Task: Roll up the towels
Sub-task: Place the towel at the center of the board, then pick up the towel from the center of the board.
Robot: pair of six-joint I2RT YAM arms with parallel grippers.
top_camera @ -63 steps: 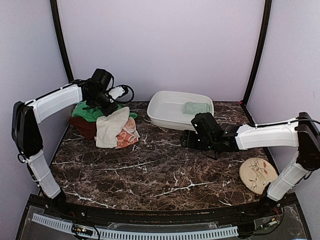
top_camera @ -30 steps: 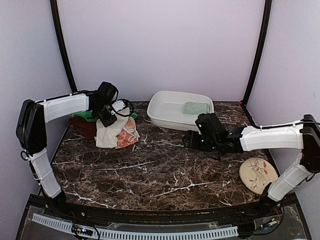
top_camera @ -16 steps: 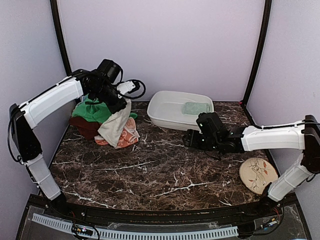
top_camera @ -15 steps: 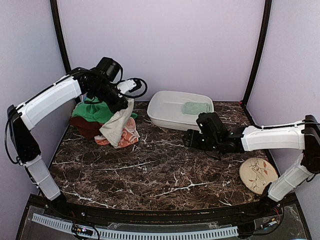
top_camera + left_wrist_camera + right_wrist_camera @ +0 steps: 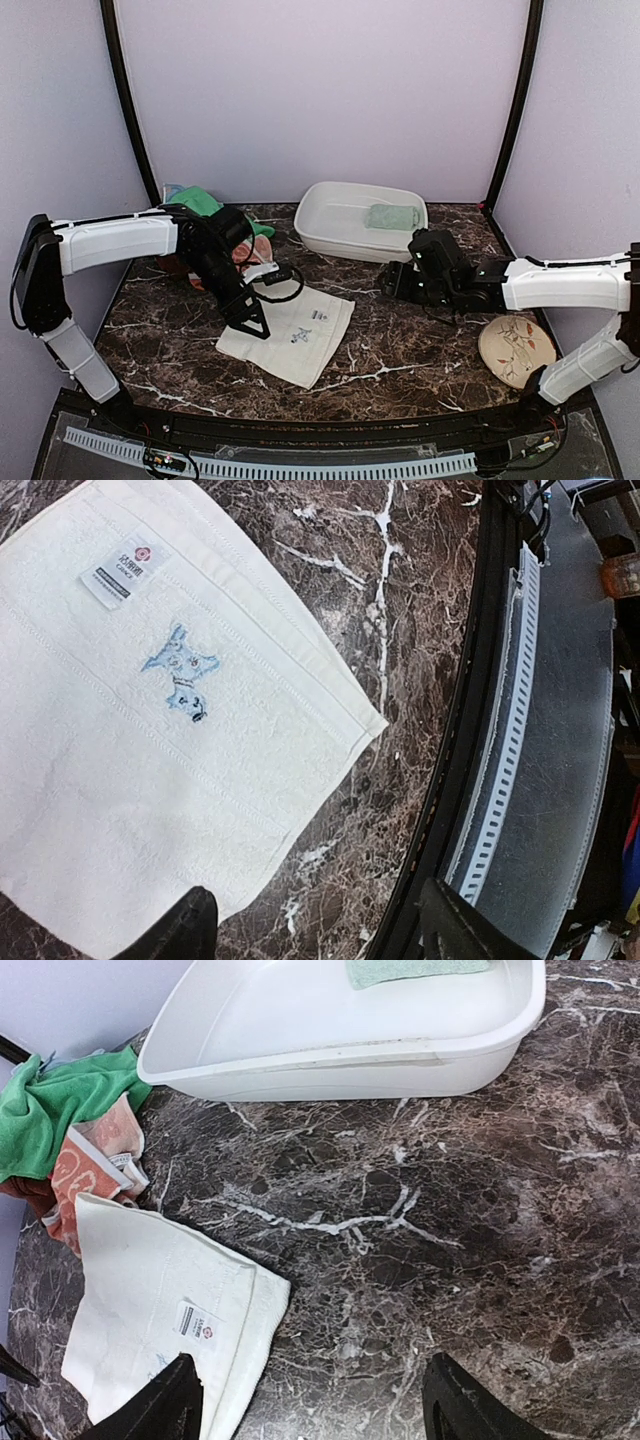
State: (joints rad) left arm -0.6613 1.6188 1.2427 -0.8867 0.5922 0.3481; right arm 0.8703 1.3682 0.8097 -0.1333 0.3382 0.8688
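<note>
"Cream-white towel (image 5: 300, 335), condition and position?"
"Spread flat, label and blue motif up, beneath the left gripper (image 5: 252, 322) — jaws released, holding nothing. Right gripper (image 5: 395, 283) likewise released; towel well to its left."

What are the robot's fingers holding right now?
Nothing. The left fingers hang open over the flat cream towel, and the right fingers are open and empty too.

Four towels for certain — one cream-white towel (image 5: 290, 335), one sage-green towel (image 5: 392, 216), one bright green towel (image 5: 200, 200), one orange towel (image 5: 85, 1165) — perhaps a fifth, a dark red cloth (image 5: 20, 1195), at the table's (image 5: 400, 350) far-left corner. One basin (image 5: 340, 238), one plate (image 5: 515, 350).
</note>
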